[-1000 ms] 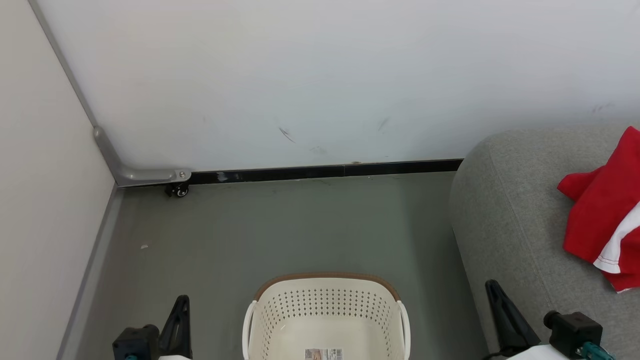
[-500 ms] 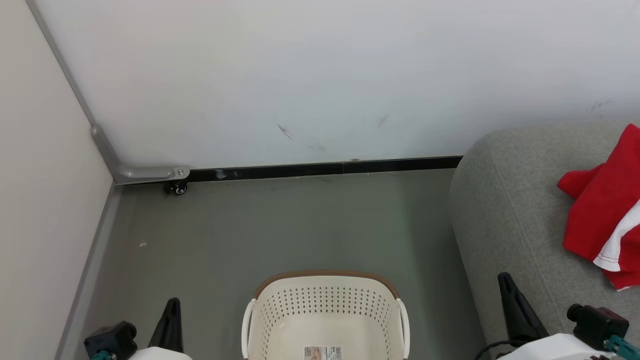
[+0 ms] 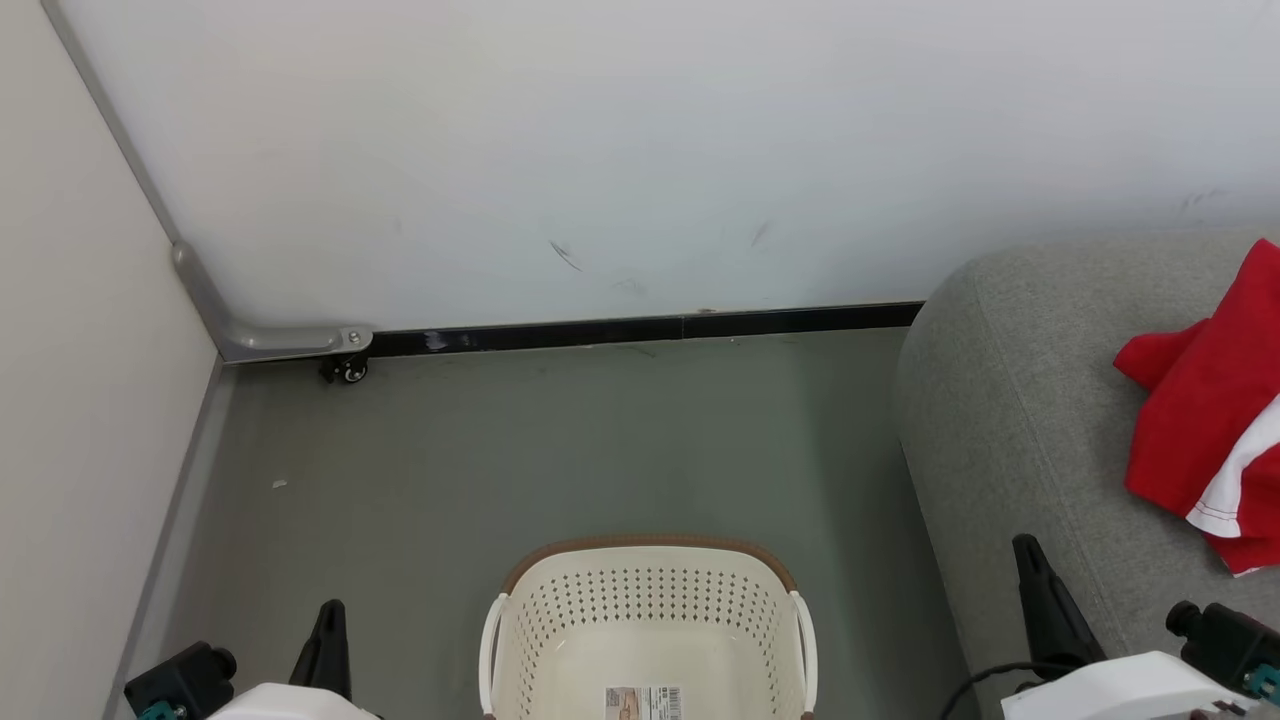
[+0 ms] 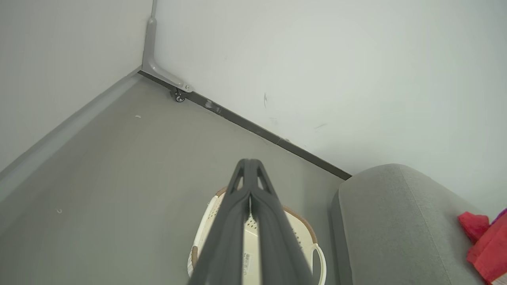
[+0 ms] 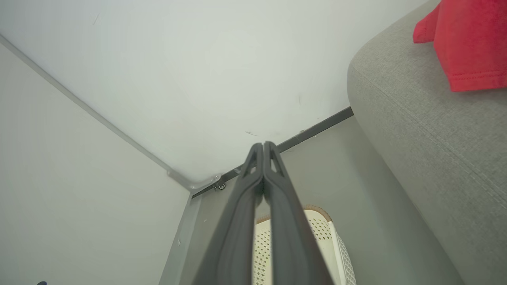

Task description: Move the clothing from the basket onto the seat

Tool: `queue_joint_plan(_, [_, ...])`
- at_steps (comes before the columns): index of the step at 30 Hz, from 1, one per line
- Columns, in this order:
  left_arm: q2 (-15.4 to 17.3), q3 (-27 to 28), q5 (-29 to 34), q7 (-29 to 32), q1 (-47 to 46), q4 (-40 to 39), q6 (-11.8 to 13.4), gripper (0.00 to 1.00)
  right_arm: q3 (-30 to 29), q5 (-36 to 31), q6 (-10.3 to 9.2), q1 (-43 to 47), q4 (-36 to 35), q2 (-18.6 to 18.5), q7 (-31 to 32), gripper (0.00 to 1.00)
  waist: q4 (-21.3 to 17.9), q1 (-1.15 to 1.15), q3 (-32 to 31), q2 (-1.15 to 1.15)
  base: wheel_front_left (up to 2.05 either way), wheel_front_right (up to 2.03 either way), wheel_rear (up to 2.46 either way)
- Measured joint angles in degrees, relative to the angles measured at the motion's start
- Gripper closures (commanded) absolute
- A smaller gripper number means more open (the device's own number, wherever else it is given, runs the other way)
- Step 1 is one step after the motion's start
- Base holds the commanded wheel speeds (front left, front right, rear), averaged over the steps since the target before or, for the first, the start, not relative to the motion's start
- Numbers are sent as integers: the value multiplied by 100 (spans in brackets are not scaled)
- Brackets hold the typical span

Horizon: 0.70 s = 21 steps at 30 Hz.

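Note:
The cream basket (image 3: 560, 640) with a brown rim stands on the floor at the bottom centre, nothing in it but a barcode sticker (image 3: 645, 702). Red clothing (image 3: 1215, 420) with a white panel lies on the grey seat (image 3: 1010, 420) at the right. My left gripper (image 3: 330, 612) is shut at the lower left, left of the basket. Down at the lower right, my right gripper (image 3: 1024, 548) is also shut, over the seat's near edge. In the left wrist view the shut gripper (image 4: 248, 163) hangs above the basket (image 4: 307, 227). In the right wrist view the shut gripper (image 5: 263, 144) points toward the wall corner, with the clothing (image 5: 467, 43) on the seat (image 5: 427, 130).
White walls meet in a corner at the left, with a grey metal bracket (image 3: 270, 340) and a small caster wheel (image 3: 345, 370) at its foot. A dark baseboard (image 3: 640, 328) runs along the back wall. Grey floor (image 3: 560, 440) lies between the basket and the wall.
Both grippers have moved slightly outward in the head view. The camera has tilted a little, shifting the whole scene slightly upward. Basket and clothing stay put.

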Motion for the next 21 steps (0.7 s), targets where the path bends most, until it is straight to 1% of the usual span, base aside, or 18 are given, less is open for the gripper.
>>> queue_joint_plan(2, [-26, 63, -208, 51, -2, -8, -92, 100, -23, 253, 0, -60, -11, 0, 59, 100, -6, 15, -5, 0, 0, 0, 0])
queue_joint_plan(4, [-47, 112, -360, 92, -3, -15, -129, 100, -44, 407, 0, -59, -12, 0, 101, 100, -9, 23, -9, 0, 0, 0, 0])
queue_joint_plan(11, [-115, 230, -788, 203, -7, -25, -247, 100, -123, 892, 0, -60, -13, 0, 175, 100, -20, 33, -12, 0, 0, 0, 0])
queue_joint_plan(15, [-141, 321, -1084, 287, -10, -27, -350, 100, -155, 1209, 0, -72, -13, 0, 238, 100, -27, 32, -4, 0, 0, 0, 0])
queue_joint_plan(21, [-182, 448, -1515, 398, -58, -26, -491, 100, -189, 1707, 0, -186, -12, 0, 300, 100, -36, 8, 25, 0, 0, 0, 0])
